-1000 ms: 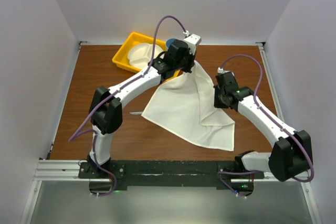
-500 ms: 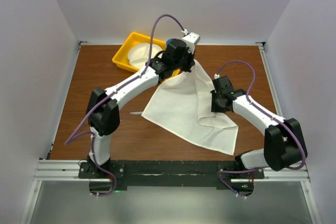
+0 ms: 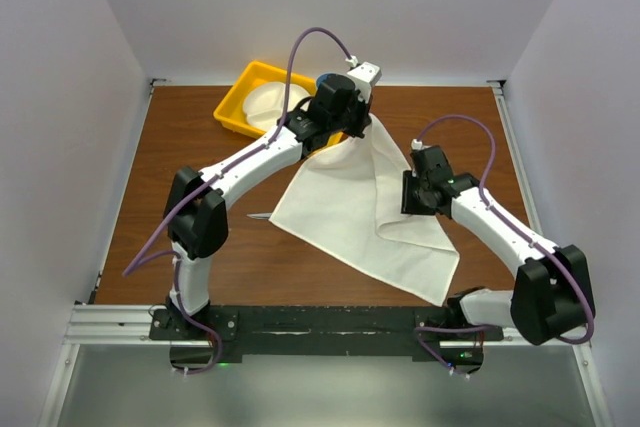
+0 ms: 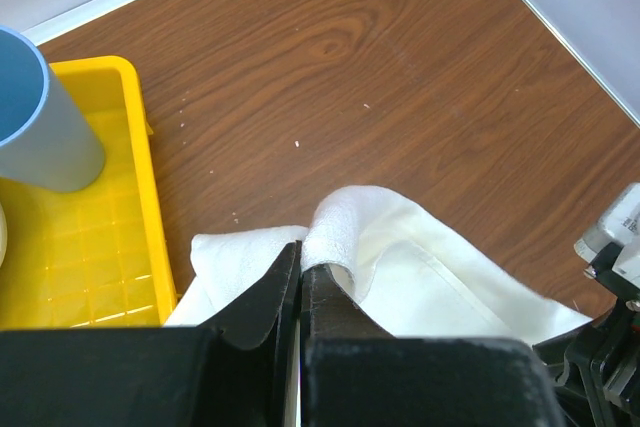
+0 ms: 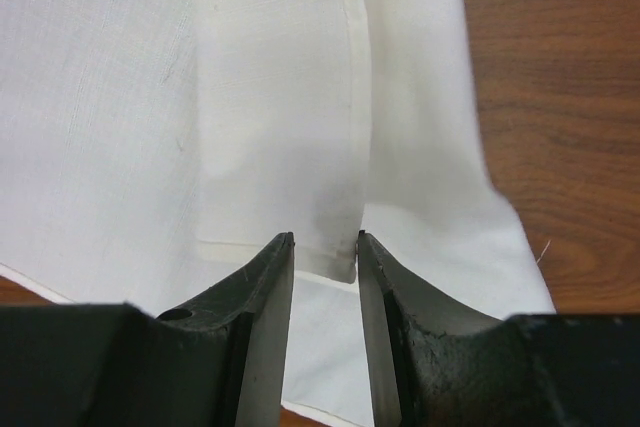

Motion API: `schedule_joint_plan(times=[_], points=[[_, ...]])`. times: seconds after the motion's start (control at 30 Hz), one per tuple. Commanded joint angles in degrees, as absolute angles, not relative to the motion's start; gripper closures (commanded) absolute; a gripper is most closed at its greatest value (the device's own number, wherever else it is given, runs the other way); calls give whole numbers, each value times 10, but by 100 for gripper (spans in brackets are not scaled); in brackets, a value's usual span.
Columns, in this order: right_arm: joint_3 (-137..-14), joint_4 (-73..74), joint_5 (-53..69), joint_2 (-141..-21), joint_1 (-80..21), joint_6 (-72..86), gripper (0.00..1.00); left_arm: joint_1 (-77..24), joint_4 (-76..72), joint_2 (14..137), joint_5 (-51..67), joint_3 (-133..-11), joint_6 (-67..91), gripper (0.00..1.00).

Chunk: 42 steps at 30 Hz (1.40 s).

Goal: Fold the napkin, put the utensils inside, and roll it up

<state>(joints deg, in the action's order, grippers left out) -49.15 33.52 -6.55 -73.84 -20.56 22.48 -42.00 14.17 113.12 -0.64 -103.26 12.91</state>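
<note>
The white napkin [image 3: 355,207] lies creased across the table's middle, its far corner lifted. My left gripper [image 3: 350,129] is shut on that raised corner, and the cloth folds over the fingertips [image 4: 335,292] in the left wrist view. My right gripper [image 3: 408,197] hovers at the napkin's right edge with its jaws open. A folded napkin [image 5: 270,97] corner hangs loose between the right gripper [image 5: 325,239] tips. Of the utensils, only a thin sliver of the knife [image 3: 258,216] pokes out from under the cloth's left edge.
A yellow tray [image 3: 236,109] sits at the far left with a white plate [image 3: 268,102] and a blue cup [image 3: 325,79] in it. The same tray [image 4: 90,247] and cup [image 4: 40,117] show close beside the left fingers. Bare wood lies left and right.
My right gripper has opened and let go of the napkin's edge, which has settled lower. The right arm shifted slightly. The left gripper keeps its hold and barely moved.
</note>
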Motion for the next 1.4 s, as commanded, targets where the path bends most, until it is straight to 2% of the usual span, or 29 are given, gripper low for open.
schedule_joint_plan(times=[0.0,0.33,0.47,0.57,0.87,0.9,0.97,1.2,1.37], points=[[-506,350,-48,-737,-203,232,65,-415,114,1107,-3,-1034,128,100],[-491,318,-66,-761,-203,256,64,-413,114,1104,-3,-1034,128,100],[-465,274,-58,-780,-194,284,58,-413,114,1101,-3,-1034,127,100],[-446,244,-45,-788,-184,295,57,-413,115,1100,-3,-1034,126,100],[-409,201,-18,-799,-155,311,58,-413,114,1103,-3,-1034,123,100],[-405,197,-12,-800,-150,312,62,-412,113,1104,-3,-1034,124,100],[-402,191,-2,-807,-149,315,64,-412,113,1106,-3,-1034,123,100],[-394,179,2,-835,-147,309,63,-411,113,1104,-3,-1033,121,100],[-400,189,-35,-838,-149,293,85,-411,109,1103,-3,-1027,122,100]])
